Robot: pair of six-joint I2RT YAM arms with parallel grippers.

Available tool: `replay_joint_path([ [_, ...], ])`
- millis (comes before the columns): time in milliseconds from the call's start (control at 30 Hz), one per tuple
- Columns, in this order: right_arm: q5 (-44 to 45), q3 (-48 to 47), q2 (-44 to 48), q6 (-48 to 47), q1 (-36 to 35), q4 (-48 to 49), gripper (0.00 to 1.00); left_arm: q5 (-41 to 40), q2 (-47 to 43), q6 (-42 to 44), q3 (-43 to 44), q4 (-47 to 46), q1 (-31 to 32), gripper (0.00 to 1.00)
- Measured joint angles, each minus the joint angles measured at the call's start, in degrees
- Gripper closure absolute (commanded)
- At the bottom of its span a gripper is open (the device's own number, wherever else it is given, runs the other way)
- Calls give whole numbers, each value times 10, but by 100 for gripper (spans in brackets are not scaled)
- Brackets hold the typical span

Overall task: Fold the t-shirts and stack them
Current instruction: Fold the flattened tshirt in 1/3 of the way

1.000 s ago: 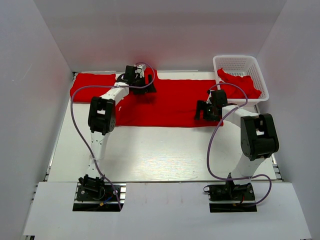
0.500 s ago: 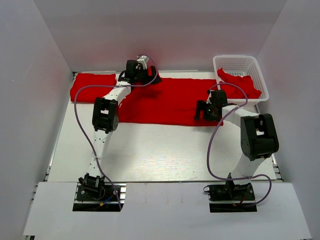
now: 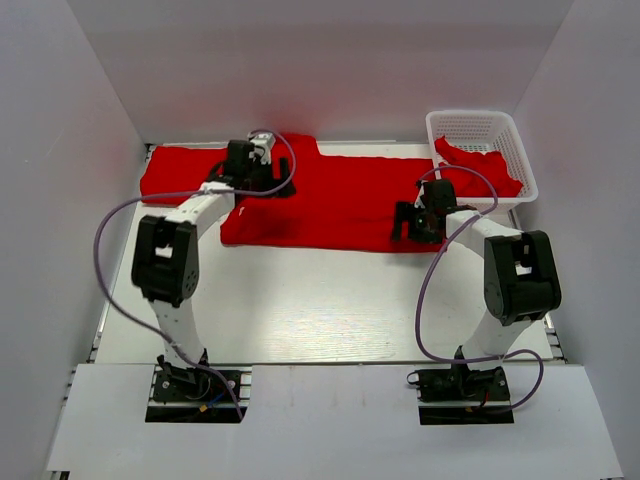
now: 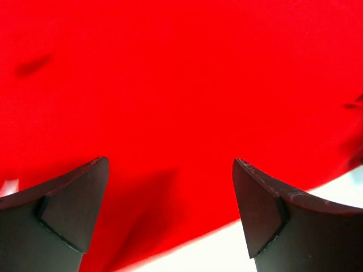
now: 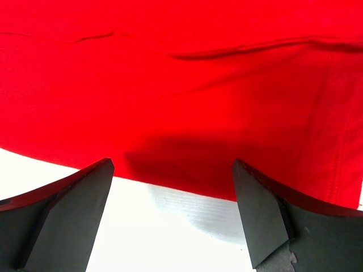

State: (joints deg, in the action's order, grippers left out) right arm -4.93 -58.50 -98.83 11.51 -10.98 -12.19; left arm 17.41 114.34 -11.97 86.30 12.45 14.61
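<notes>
Nearest to us, the white table (image 3: 320, 300) is lying bare in front of the work. Just past it, the right gripper (image 5: 171, 162) is hovering low over the near hem of the spread t-shirt (image 3: 340, 200). Its fingers are standing wide apart with nothing between them, and red cloth is meeting white tabletop right under the gap. The shirt is lying flat across the middle of the table.

Farther back, the left gripper (image 4: 169, 163) is hanging over the shirt's far left part. It too is spread open and holding nothing.

We are judging that the fold is only being set up. Both grippers need to drop, pinch an edge each and carry it over together.

At the far left, another red t-shirt (image 3: 175, 170) is lying bunched or folded, and we cannot tell which. At the far right, the white lattice basket (image 3: 470, 114) is holding more red cloth (image 3: 480, 165), though we cannot count how many shirts.

The left arm is covering part of the spread shirt, so we are not making out its neckline. Both wrist views are showing little besides red.
</notes>
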Motion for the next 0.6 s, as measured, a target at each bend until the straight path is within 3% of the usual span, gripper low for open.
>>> replay_joint_path([
  [100,-2,0,0,0,0,1,9,-47,-82,0,-86,0,-2,0],
  [200,-4,1,0,0,0,5,9,-85,-108,-3,-123,6,-3,0],
  [600,23,45,11,16,0,59,9,-195,-39,-66,-146,87,-2,0],
])
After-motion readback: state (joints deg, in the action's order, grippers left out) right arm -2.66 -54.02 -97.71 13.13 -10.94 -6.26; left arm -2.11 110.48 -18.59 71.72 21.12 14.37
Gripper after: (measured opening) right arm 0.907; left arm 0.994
